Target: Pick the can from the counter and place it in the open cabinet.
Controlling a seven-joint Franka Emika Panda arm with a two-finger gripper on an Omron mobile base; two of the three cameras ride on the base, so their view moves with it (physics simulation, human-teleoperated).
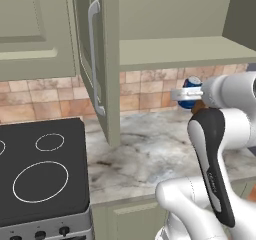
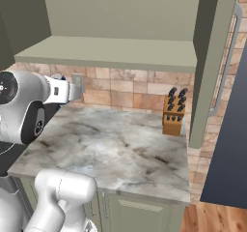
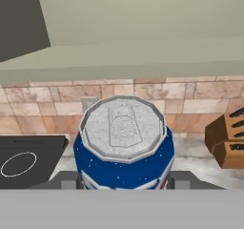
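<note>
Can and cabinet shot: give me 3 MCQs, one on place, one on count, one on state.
1. Where is the can?
A. on the cabinet shelf
B. in the gripper, above the counter
C. on the stove

2. How many white burner rings show whole on the stove in the left base view?
A. two
B. five
C. none

3. What state is the cabinet door in?
A. shut
B. open
C. missing

Answers:
1 B, the gripper clamps the can, held below the shelf and over the counter.
2 A, one small ring and one large.
3 B, it swings out, baring the shelf.
</note>
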